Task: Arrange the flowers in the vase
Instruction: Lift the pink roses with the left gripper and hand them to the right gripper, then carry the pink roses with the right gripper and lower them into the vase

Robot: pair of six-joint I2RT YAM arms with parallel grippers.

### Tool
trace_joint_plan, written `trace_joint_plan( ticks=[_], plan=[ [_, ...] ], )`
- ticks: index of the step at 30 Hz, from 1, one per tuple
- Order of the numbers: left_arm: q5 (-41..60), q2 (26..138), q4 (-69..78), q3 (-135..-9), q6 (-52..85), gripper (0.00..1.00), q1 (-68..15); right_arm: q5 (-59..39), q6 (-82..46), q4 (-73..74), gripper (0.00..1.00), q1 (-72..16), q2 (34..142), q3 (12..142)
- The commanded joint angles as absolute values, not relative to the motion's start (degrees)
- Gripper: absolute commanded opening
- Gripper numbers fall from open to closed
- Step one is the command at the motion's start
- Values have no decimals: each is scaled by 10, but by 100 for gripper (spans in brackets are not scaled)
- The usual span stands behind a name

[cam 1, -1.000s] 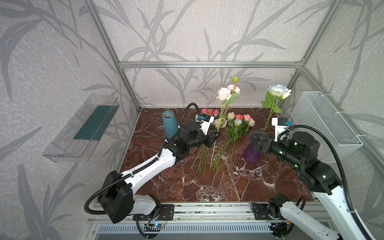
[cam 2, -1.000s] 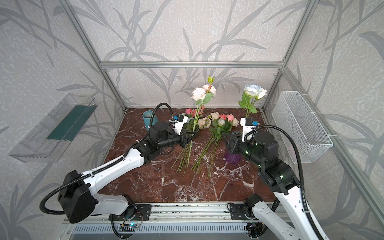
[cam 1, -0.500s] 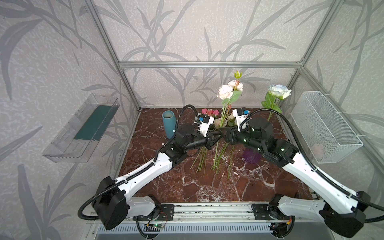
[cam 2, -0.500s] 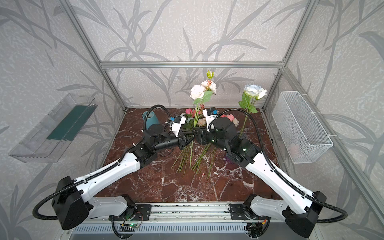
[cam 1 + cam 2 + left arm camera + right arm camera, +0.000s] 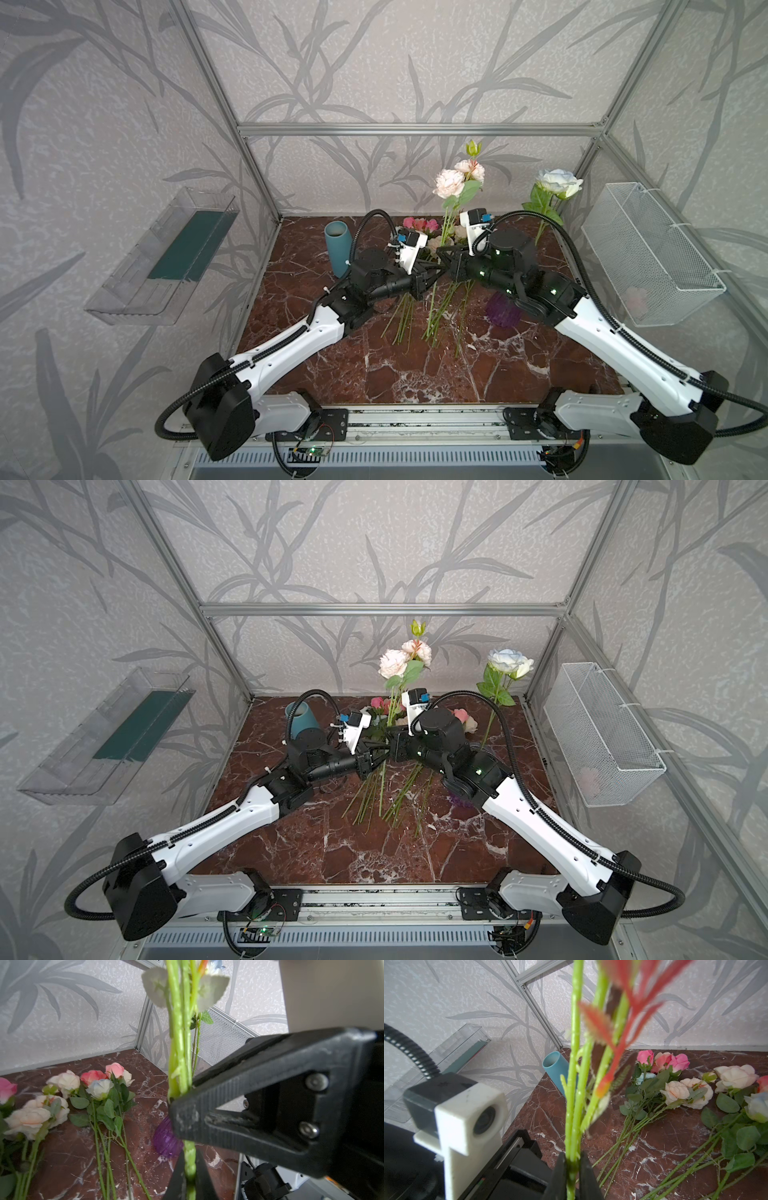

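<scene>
1. Both hands meet over mid-table on one upright pink peony sprig point(image 5: 449, 201), its blooms riding high.
2. Right hand point(image 5: 572, 1159): clamped tight on the sprig's green stem.
3. Left hand point(image 5: 190, 1159): the same stem runs between its fingers, lower down. Pinching or slack? I can't tell.
4. Most other flowers point(image 5: 99, 1089) lie flat on the table point(image 5: 415, 374) beneath the hands.
5. Purple vase point(image 5: 500, 311) sits beside the right arm, and a teal vase point(image 5: 337, 245) stands back left.

Lab test cell w/ alu frame point(image 5: 415, 129)
</scene>
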State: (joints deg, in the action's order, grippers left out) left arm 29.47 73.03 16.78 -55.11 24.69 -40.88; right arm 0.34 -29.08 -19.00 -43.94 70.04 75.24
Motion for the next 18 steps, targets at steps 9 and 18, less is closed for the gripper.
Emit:
trace_joint_plan(
  ticks=[9, 18],
  plan=[
    [203, 685, 137, -547, 216, 64, -410, 129, -173, -245, 5, -441, 642, 814],
    [35, 632, 175, -491, 218, 64, -405, 282, -45, -308, 5, -427, 570, 855]
  ],
)
